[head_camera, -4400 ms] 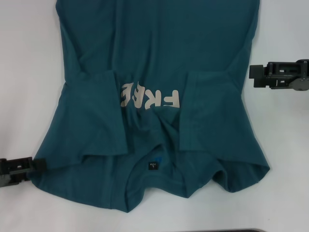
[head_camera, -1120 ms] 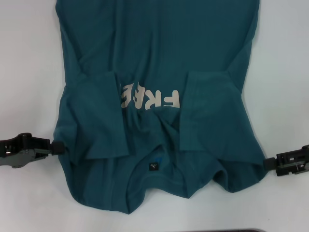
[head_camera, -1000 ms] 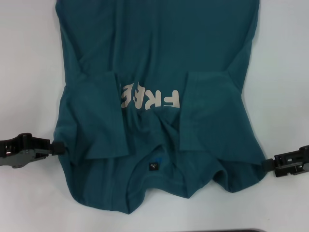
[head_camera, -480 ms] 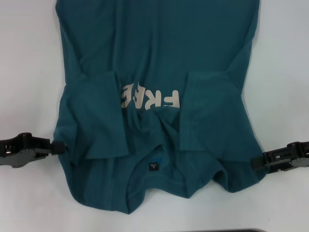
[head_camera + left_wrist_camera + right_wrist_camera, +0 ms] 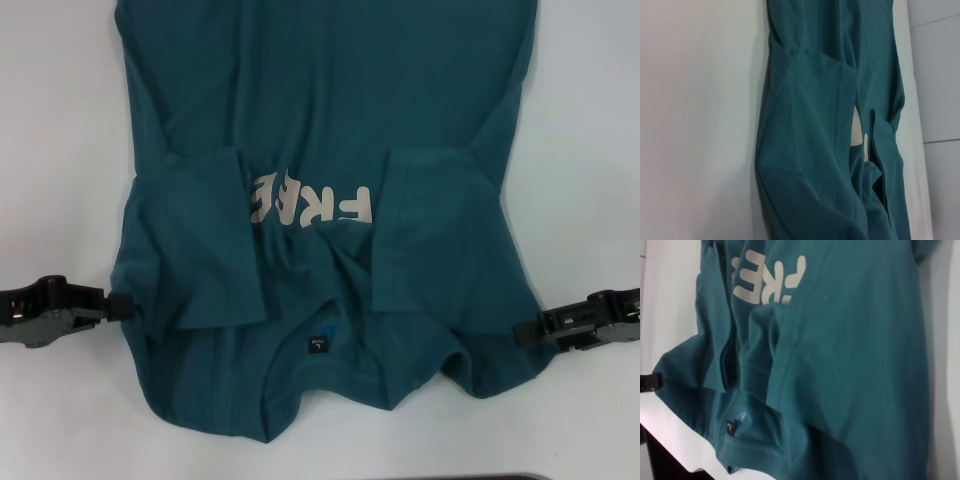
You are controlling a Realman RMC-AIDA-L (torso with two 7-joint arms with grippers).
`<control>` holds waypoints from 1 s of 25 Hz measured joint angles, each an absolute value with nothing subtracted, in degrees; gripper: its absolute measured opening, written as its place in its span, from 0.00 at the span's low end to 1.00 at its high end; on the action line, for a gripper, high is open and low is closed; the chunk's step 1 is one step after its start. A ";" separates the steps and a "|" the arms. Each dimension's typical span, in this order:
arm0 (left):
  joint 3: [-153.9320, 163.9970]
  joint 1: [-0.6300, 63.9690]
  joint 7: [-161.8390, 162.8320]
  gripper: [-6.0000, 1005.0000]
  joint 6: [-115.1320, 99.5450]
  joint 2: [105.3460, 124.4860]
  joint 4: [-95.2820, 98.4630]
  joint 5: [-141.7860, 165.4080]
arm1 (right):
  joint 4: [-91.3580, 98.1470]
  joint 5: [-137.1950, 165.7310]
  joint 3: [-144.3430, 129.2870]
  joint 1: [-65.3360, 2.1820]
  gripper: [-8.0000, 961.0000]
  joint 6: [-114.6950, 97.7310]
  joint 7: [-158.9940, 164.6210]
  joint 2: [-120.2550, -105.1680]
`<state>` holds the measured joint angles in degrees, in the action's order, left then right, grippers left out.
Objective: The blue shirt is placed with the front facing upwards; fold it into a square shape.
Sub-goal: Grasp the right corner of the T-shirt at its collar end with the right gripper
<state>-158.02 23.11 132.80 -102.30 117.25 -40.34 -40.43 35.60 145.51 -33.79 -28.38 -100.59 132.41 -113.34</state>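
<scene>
The blue shirt (image 5: pixel 320 200) lies flat on the table (image 5: pixel 60 150), both sleeves folded inward; lengthwise folding remains. The left gripper (image 5: pixel 118 306) and right gripper (image 5: pixel 524 334) touch its near shoulders; grip unclear.

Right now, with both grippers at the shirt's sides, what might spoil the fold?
1. The left gripper and right gripper sit at unequal heights on the blue shirt, so the fold could come out skewed.
2. The folded-in sleeves lie loose and could flop open when lifted.
3. The cloth near the neck label is bunched, and a gripper might catch only one layer.
</scene>
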 joint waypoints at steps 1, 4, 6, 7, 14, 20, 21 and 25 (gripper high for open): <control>-158.02 23.11 132.80 0.02 -102.30 117.25 -40.34 -40.43 | 35.60 145.50 -33.73 -28.52 0.91 -100.67 132.36 -113.39; -158.02 23.11 132.80 0.02 -102.30 117.25 -40.34 -40.43 | 35.60 145.34 -33.60 -29.00 0.91 -101.15 132.09 -113.46; -158.02 23.11 132.80 0.02 -102.30 117.25 -40.34 -40.43 | 35.60 145.16 -33.46 -29.19 0.91 -101.42 131.94 -113.51; -158.03 23.09 132.80 0.02 -102.30 117.25 -40.34 -40.43 | 35.59 145.07 -33.39 -29.22 0.91 -101.50 131.93 -113.53; -158.13 23.02 132.80 0.02 -102.33 117.25 -40.34 -40.43 | 35.59 144.79 -33.75 -29.27 0.91 -101.79 132.22 -113.56; -158.20 23.11 132.80 0.02 -102.39 117.25 -40.34 -40.42 | 35.59 145.03 -33.53 -29.17 0.90 -101.82 132.64 -113.54; -158.20 23.12 132.80 0.02 -102.39 117.25 -40.34 -40.42 | 35.60 145.02 -33.51 -29.12 0.90 -101.82 132.77 -113.52; -158.28 23.12 132.80 0.02 -102.36 117.24 -40.34 -40.43 | 35.61 144.98 -33.67 -29.20 0.90 -101.79 132.90 -113.54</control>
